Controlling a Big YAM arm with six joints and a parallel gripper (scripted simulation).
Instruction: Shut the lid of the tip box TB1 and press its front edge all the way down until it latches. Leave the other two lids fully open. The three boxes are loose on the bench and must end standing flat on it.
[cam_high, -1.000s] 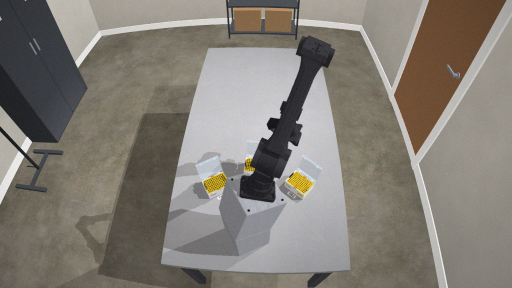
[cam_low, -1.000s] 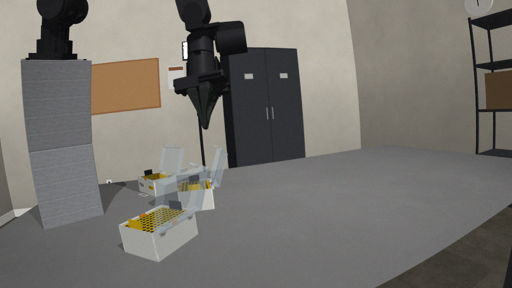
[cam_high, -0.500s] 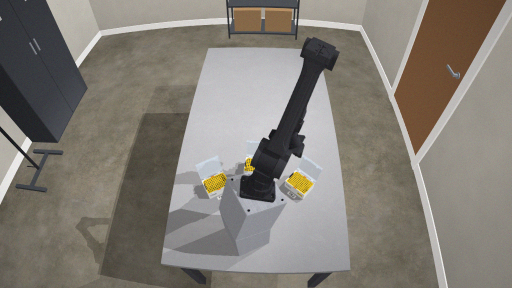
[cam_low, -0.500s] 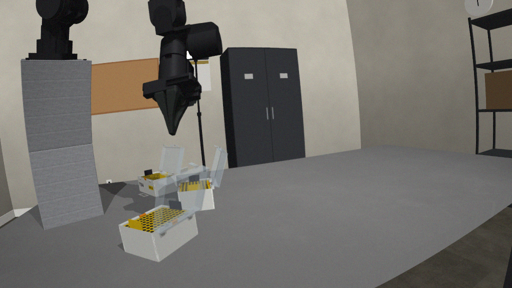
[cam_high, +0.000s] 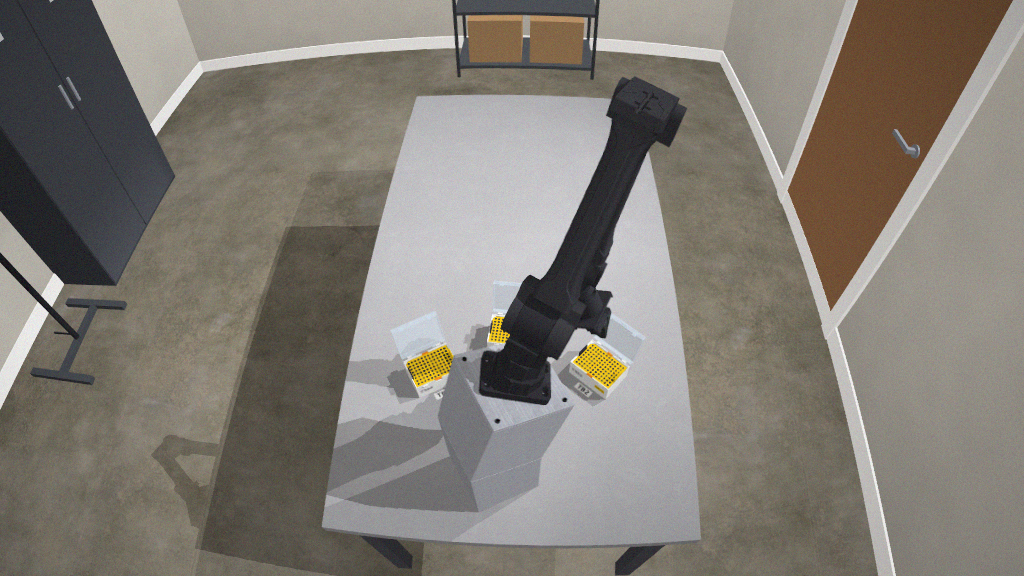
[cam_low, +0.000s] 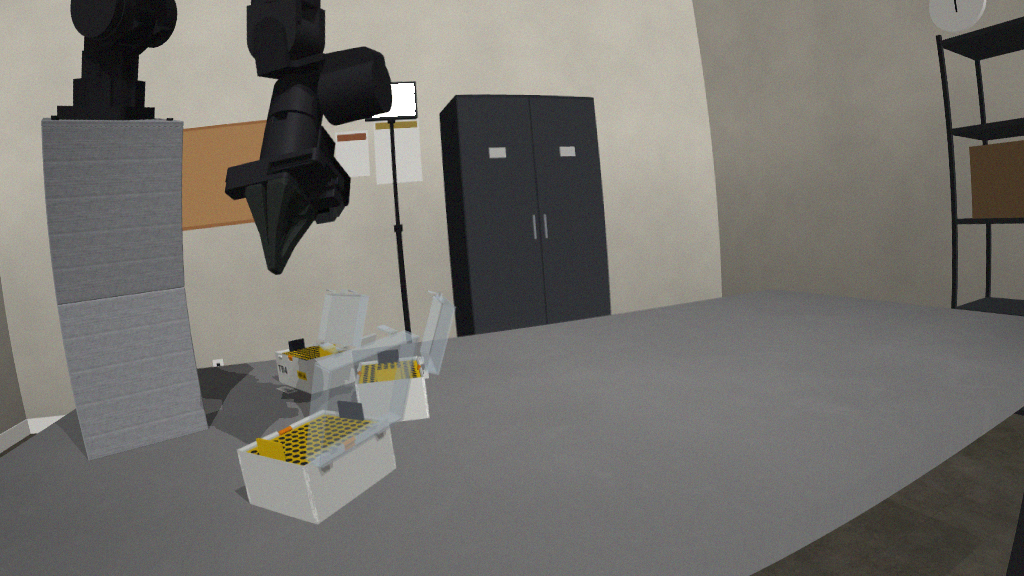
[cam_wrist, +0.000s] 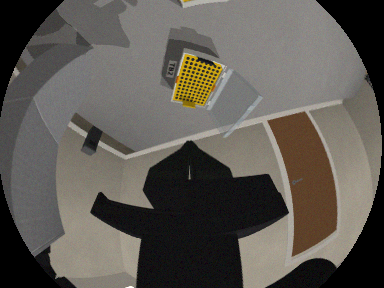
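Three white tip boxes with yellow racks stand on the bench by the arm's pedestal, all with clear lids open. The right one (cam_high: 600, 363) is marked TB2 and is the nearest box in the exterior view (cam_low: 315, 458). The far one (cam_low: 300, 361) is marked TB4 and is the left box from above (cam_high: 428, 365). The middle box (cam_low: 390, 379) is mostly hidden under the arm (cam_high: 497, 329); I cannot read its label. My gripper (cam_low: 275, 268) is shut and empty, pointing down, high above the boxes.
The grey pedestal (cam_high: 501, 429) carrying the arm base stands right beside the boxes. The arm's long link (cam_high: 601, 207) reaches over the far half of the bench. The far half of the bench holds no objects.
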